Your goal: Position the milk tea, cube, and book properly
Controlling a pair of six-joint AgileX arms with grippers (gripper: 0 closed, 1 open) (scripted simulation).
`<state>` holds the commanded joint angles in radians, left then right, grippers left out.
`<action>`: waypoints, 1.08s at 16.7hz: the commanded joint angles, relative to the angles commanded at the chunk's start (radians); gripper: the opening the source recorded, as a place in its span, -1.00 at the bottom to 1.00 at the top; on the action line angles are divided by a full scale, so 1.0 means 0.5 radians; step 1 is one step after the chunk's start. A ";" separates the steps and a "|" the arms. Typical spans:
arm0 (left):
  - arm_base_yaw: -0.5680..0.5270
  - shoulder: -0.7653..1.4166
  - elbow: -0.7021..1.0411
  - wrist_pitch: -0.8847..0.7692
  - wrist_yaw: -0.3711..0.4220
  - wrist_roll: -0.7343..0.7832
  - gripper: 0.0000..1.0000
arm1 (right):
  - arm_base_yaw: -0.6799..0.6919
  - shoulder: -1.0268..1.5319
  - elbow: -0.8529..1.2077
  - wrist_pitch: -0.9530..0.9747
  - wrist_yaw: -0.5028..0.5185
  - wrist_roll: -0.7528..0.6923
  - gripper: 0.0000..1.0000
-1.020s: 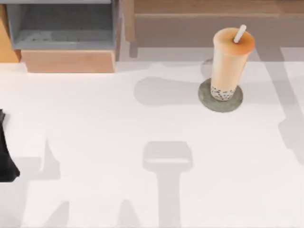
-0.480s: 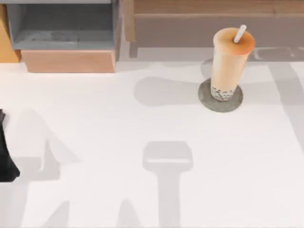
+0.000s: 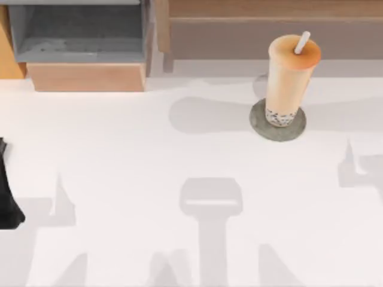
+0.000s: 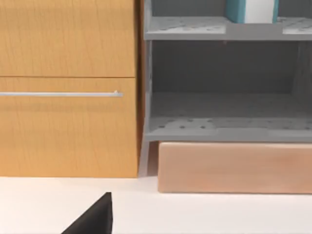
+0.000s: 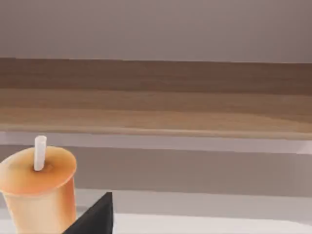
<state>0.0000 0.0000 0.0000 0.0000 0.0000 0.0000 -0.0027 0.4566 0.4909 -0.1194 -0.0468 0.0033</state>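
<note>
The milk tea stands upright on a flat grey disc at the table's back right, with its white straw in the orange top. From the right wrist view its top shows close by, beside a black part of my right gripper. A teal and white book stands on the upper grey shelf. My left arm sits parked at the table's left edge, and a black part of its gripper shows low before the cabinet. The cube is out of view.
A grey shelf unit on a wooden block stands at the back left, next to an orange wooden cabinet with a bar handle. A long wooden board runs along the back right. The white tabletop spreads in front.
The shadows on the table's right side have shifted from the back toward the front. The milk tea and the left arm have not moved.
</note>
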 joint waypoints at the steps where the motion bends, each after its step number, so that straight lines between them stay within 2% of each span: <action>1: 0.000 0.000 0.000 0.000 0.000 0.000 1.00 | 0.000 -0.168 -0.189 0.042 0.013 -0.001 1.00; 5: 0.000 0.000 0.000 0.000 0.000 0.000 1.00 | 0.002 -0.691 -0.750 0.176 0.064 -0.004 1.00; 8: 0.000 0.000 0.000 0.000 0.000 0.000 1.00 | 0.005 -0.884 -0.951 0.230 0.089 -0.006 1.00; 15: 0.000 0.000 0.000 0.000 0.000 0.000 1.00 | 0.005 -0.913 -0.982 0.239 0.094 -0.007 1.00; 18: -0.014 0.124 0.113 0.063 -0.019 -0.004 1.00 | 0.005 -0.913 -0.982 0.239 0.094 -0.007 1.00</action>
<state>-0.0069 0.0620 0.0567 0.0315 -0.0096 -0.0020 0.0000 0.0000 0.0000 0.0000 0.0000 0.0000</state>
